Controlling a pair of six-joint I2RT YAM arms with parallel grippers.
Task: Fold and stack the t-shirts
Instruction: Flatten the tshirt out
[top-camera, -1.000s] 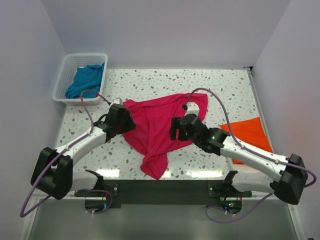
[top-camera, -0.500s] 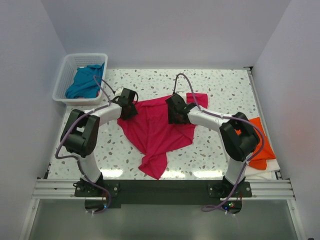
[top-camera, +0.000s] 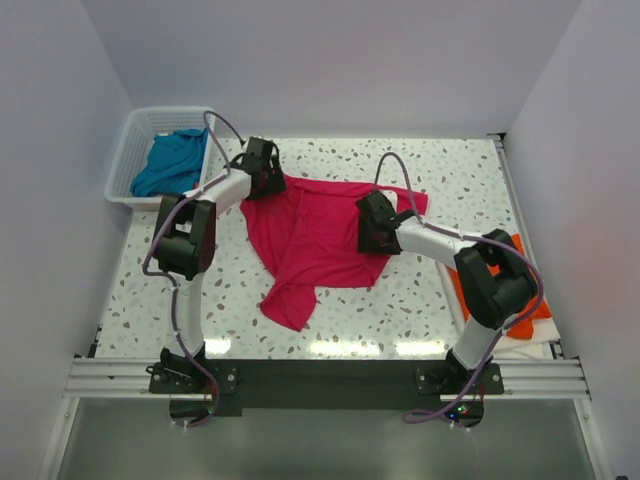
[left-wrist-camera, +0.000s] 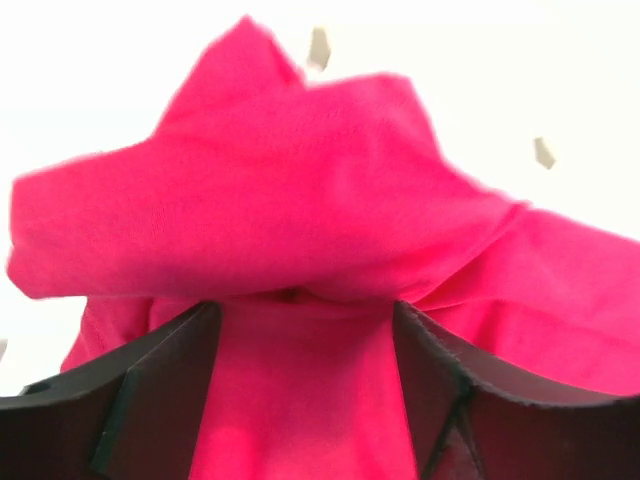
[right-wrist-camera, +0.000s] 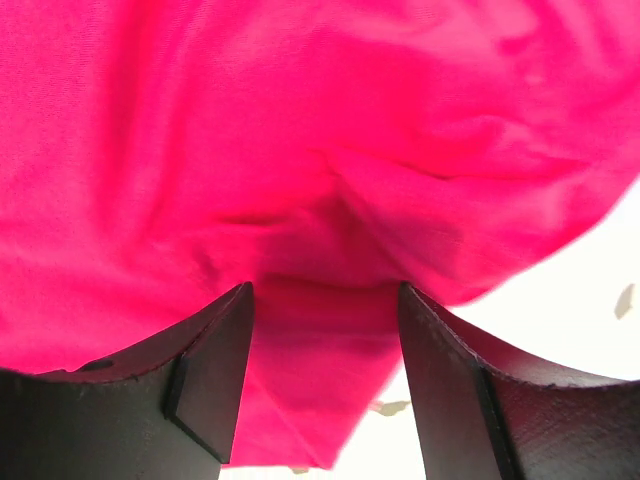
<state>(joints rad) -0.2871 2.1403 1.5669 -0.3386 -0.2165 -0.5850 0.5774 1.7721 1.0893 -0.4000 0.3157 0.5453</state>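
Observation:
The crimson-pink t-shirt (top-camera: 320, 235) lies spread and creased across the middle of the table, with a bunched tail toward the near edge. My left gripper (top-camera: 270, 183) (left-wrist-camera: 305, 310) is at its far left corner, jaws wide apart with pink cloth lying between the fingers. My right gripper (top-camera: 368, 234) (right-wrist-camera: 325, 290) is on its right side, jaws also apart over a fold of pink cloth. The teal-blue t-shirt (top-camera: 170, 160) sits crumpled in the basket. The bright orange t-shirt (top-camera: 533, 312) lies at the right edge, partly hidden by the right arm.
The white lattice basket (top-camera: 165, 112) stands at the far left corner. Walls close in on the left, back and right. Speckled tabletop (top-camera: 330, 155) shows beyond the pink shirt and in front of it (top-camera: 380, 320).
Both grippers have moved toward the far side, and the pink shirt has been drawn away from the near edge with them. The left jaws have widened.

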